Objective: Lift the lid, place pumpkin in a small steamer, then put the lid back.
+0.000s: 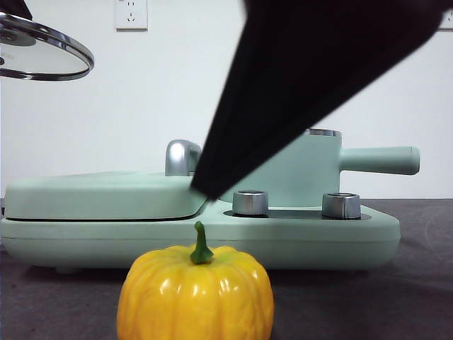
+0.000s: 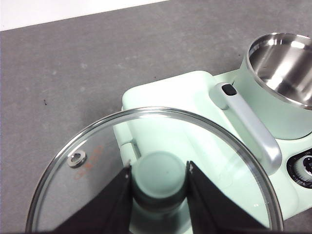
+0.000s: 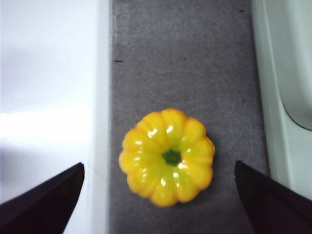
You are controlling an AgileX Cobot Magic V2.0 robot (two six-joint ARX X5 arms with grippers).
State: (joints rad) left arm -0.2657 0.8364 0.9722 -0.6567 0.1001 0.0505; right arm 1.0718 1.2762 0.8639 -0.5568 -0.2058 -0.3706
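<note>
- Pumpkin (image 1: 195, 292) sits upright on the dark grey table (image 1: 425, 283), green stem up, in front of the mint-green cooker base (image 1: 318, 237), apart from it.
- Right wrist view: pumpkin (image 3: 166, 157) seen from straight above, between the right gripper (image 3: 159, 180) jaws, which stand wide open, one on each side, neither touching it. Nothing held.
- Front view: big dark arm (image 1: 311, 78) comes in from the top right, its tip low in front of the cooker, above and behind the pumpkin. Likely the right arm, since that wrist camera looks down on the pumpkin.
- Left gripper (image 2: 159, 195) jaws closed on the mint-green knob (image 2: 160, 176) of the glass lid (image 2: 97, 161); one jaw on each side of the knob, touching it.
- Lid is off the pot, held in the air; in the front view it shows at the top left corner (image 1: 42, 51), tilted slightly, well above the cooker.
- Steamer pot (image 2: 282, 73) stands open on the cooker, shiny steel inside visible, nothing seen in it.
- Front view: pot (image 1: 311, 177) partly hidden by the arm, its long handle (image 1: 379, 160) sticking out sideways.
- Flat griddle cover (image 1: 106, 195) closed, chrome handle (image 2: 253, 129) beside the pot.
- Two chrome dials (image 1: 250, 202) on the base in front of the pot.
</note>
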